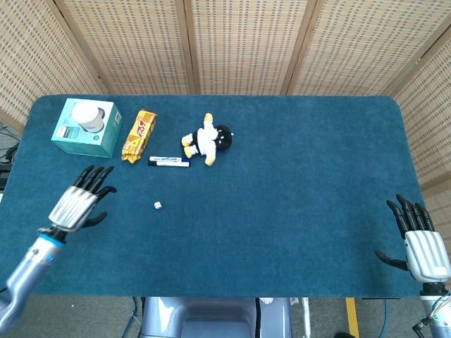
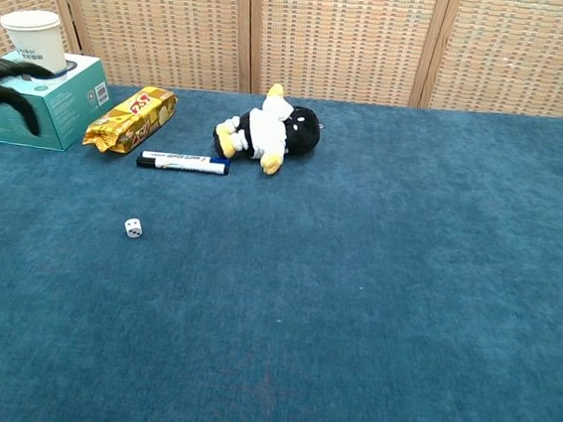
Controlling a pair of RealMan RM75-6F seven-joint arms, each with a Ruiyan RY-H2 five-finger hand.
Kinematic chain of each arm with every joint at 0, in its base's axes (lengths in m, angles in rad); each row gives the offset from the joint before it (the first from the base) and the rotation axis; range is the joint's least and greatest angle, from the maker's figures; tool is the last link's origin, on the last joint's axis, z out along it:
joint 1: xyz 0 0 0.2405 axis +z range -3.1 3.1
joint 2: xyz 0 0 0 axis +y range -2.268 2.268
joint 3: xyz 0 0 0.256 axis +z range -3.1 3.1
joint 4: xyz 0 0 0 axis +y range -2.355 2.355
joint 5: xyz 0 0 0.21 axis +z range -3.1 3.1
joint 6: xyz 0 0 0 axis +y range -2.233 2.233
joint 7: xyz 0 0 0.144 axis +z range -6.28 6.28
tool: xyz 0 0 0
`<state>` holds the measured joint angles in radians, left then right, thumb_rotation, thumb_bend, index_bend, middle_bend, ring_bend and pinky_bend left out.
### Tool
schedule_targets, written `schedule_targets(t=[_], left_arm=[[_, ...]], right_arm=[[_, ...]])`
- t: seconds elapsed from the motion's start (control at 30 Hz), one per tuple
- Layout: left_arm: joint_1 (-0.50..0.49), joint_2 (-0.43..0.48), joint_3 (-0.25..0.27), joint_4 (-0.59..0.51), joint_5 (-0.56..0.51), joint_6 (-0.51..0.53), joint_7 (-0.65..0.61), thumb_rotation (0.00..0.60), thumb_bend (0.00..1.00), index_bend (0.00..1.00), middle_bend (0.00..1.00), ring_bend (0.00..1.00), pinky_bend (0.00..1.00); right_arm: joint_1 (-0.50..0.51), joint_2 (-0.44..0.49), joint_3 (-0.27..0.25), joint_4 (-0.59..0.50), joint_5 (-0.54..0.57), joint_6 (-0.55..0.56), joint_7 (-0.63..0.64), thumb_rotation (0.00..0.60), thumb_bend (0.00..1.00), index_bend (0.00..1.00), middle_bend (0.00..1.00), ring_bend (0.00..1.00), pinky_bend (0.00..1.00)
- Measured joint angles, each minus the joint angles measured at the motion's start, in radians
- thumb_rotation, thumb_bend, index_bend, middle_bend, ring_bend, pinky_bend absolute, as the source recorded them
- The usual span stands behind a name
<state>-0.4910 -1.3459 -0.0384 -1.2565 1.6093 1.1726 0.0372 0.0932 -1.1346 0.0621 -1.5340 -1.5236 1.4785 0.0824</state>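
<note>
Your left hand (image 1: 79, 203) hovers over the counter (image 1: 296, 176), fingers spread and empty, near the dice (image 1: 158, 205); right hand (image 1: 421, 243) idle, fingers apart.

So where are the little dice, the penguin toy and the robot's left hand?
dice (image 1: 158, 205), head view, its top face.
penguin toy (image 1: 205, 141), head view, its white belly.
left hand (image 1: 77, 202), head view, the silver back of the hand.

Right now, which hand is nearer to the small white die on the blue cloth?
The left hand. It is open over the cloth just left of the small white die, not touching it. The right hand is open at the table's far right edge, well away.
</note>
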Motion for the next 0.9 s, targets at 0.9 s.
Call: schedule_targets(t=[0.9], left_arm=[[-0.166, -0.330, -0.014, 0.270, -0.060, -0.182, 0.123, 0.600, 0.32, 0.40, 0.00, 0.00, 0.00]], right_arm=[[0.016, -0.011, 0.010, 0.012, 0.035, -0.040, -0.010, 0.600, 0.13, 0.00, 0.00, 0.00, 0.00]])
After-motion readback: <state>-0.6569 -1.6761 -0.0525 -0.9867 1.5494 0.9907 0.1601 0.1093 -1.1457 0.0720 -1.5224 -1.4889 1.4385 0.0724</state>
